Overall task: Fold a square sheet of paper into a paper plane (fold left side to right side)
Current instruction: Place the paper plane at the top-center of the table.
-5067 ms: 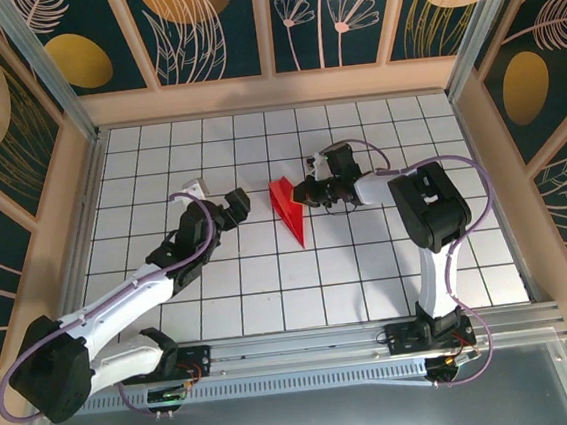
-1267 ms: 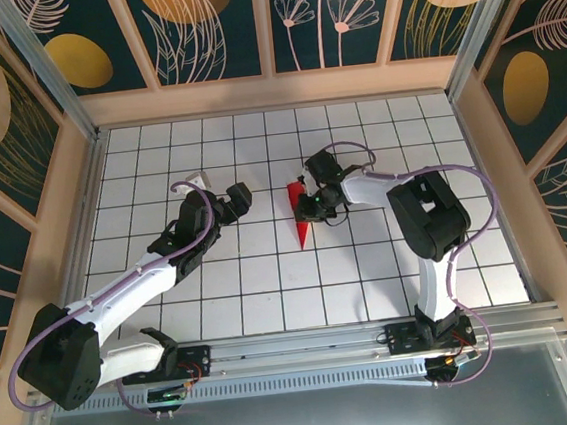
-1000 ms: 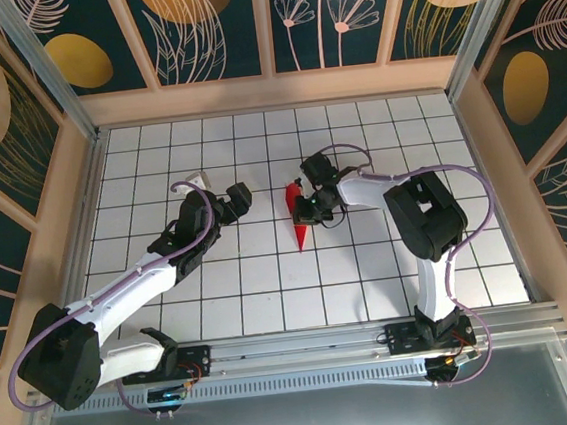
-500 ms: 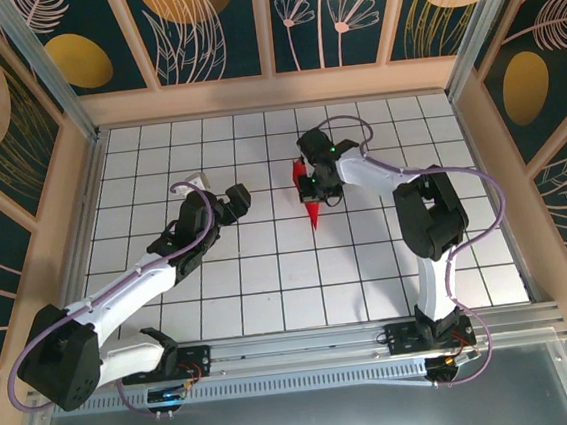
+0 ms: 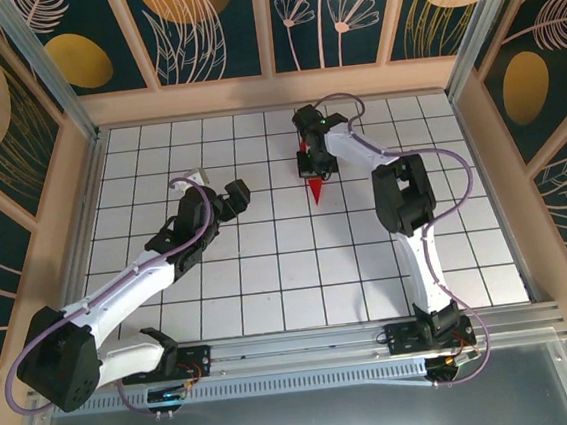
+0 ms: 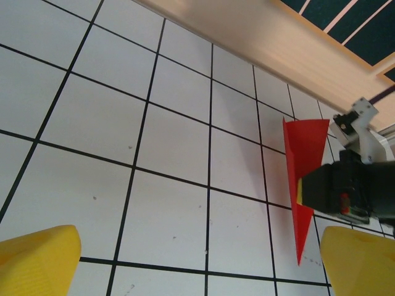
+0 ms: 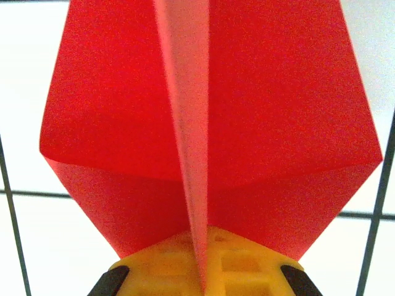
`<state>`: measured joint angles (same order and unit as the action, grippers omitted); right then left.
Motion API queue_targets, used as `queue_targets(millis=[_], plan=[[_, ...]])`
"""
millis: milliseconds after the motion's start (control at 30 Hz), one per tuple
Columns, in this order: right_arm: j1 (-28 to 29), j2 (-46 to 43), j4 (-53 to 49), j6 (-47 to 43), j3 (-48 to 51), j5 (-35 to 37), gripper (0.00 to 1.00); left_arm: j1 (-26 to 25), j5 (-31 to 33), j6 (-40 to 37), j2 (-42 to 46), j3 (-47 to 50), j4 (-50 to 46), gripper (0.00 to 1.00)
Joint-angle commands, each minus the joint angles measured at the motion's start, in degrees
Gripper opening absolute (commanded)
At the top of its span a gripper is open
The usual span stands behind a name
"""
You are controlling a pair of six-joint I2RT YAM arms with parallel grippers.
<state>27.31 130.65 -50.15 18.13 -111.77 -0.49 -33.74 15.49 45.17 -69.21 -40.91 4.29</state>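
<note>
On the far-centre tiles of the table (image 5: 269, 274): the paper plane (image 5: 315, 187) is showing as a slim, bright red dart, its nose pointing toward the near edge (wings are splaying either side of a centre crease).
Right gripper (image 5: 313, 161): is pinching the plane, jaws closed on its folded body.
Left gripper (image 5: 234, 195): is hovering well apart to the left, jaws spread wide.

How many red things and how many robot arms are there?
Red paper plane: 1
Robot arms: 2 (left arm, right arm)
Total: 3
</note>
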Motion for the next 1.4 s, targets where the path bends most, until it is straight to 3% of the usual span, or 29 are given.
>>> queue_targets(millis=[0, 167, 533, 1367], plan=[[-0.49, 4.31, -3.66, 1.05, -6.45, 1.72, 0.0, 0.34, -0.47, 0.67, 0.0, -0.14, 1.02, 0.99], [-0.59, 8.71, -6.17, 0.34, -11.87, 1.7, 0.0, 0.34, -0.88, 0.26, -0.75, -0.75, 0.07, 0.99], [-0.77, 10.67, -6.62, -0.11, -11.72, -1.0, 0.0, 0.37, -1.06, 0.12, -1.85, -0.97, 0.45, 0.99], [0.05, 11.13, -5.62, -0.73, -9.96, 1.19, 0.36, 0.39, -0.56, -0.58, -2.16, -1.5, -0.5, 0.99]])
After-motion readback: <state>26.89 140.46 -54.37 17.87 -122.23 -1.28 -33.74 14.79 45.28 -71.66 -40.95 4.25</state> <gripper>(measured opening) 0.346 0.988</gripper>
